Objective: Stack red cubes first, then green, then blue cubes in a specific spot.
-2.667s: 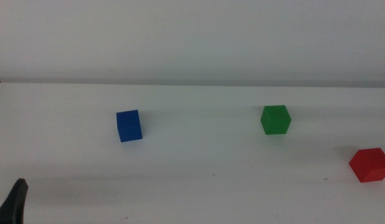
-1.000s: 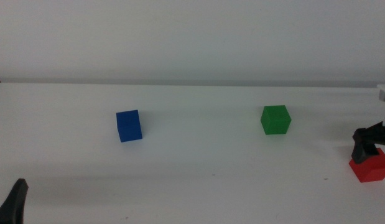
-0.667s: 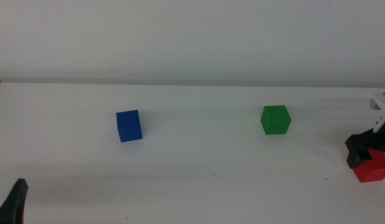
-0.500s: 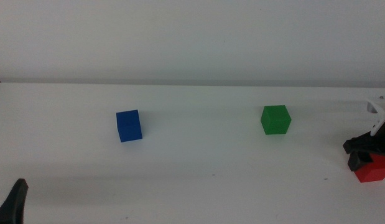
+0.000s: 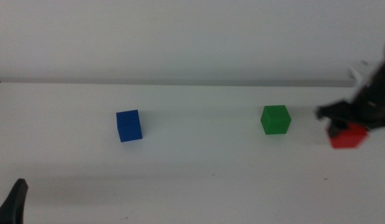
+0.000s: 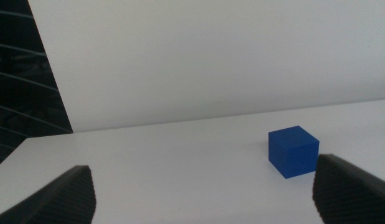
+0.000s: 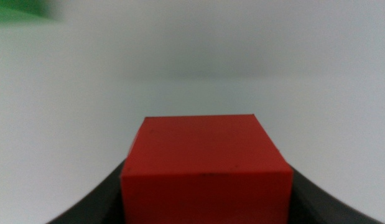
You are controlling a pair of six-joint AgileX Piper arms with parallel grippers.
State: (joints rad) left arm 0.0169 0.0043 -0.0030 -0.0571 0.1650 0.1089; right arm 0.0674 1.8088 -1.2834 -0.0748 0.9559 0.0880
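Three small matte cubes are on or above the smooth white tabletop (image 5: 198,180): one red, one green, one blue, all alike in size. Two grippers are in view.

The right gripper (image 5: 347,121), blurred in the middle view, comes in from the 3 o'clock edge with its two dark jaws pinching the small matte bright-red cube (image 5: 349,136). In the right wrist view the red cube (image 7: 206,168) fills the gap between the jaws, one curved dark jaw pressed against each of its side faces, and the jaws are spread only as wide as the cube itself. The cube sits square in the grip, one flat face turned to the wrist camera and its top face level; being a cube, it shows no long axis. Its base is clear of the table.

The small matte green cube (image 5: 275,119) stands on the table near the red one, at its 9 o'clock, apart from it and from the jaws, one corner edge turned toward the middle camera. A smear of the same green cube (image 7: 21,11) shows in a corner of the right wrist view.

The small matte deep-blue cube (image 5: 129,126) rests well apart at the green cube's 9 o'clock, slightly turned.

The left gripper (image 5: 13,202) waits at the 7 o'clock corner of the middle view. Its jaws are spread wide and hold nothing, with the blue cube (image 6: 293,151) on the table beyond them.
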